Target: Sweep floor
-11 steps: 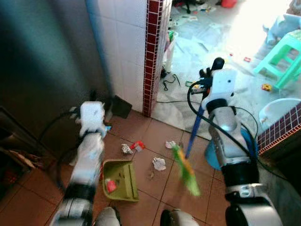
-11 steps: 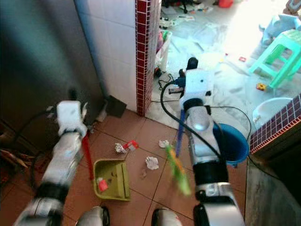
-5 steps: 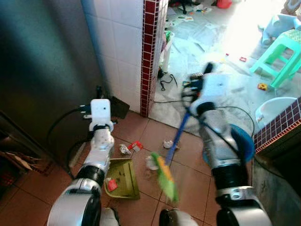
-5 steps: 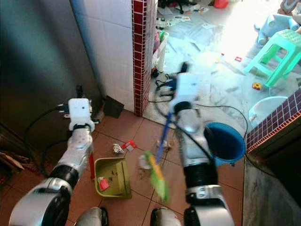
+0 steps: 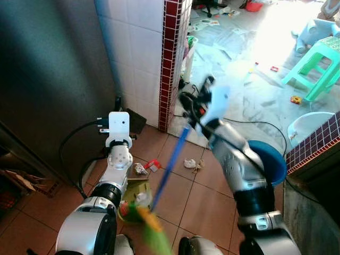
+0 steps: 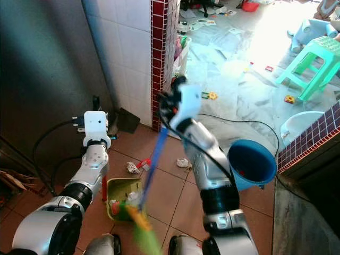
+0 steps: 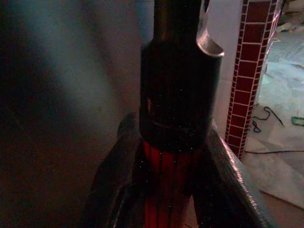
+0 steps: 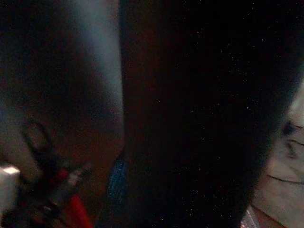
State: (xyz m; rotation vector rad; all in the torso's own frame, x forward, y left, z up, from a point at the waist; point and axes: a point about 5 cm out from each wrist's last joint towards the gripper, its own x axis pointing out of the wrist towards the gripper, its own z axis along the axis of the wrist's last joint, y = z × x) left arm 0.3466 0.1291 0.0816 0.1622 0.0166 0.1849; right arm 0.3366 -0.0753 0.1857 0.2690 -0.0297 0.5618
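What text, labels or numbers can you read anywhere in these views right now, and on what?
None can be read.
The red and white wrapper on the tiles may carry print, but it is too small and blurred to read.
The dustpan, broom, blue bucket and green stool show no lettering.

Broom head blurred, cut by frame edge; dustpan partly hidden.

Terracotta tile floor, white tiled wall
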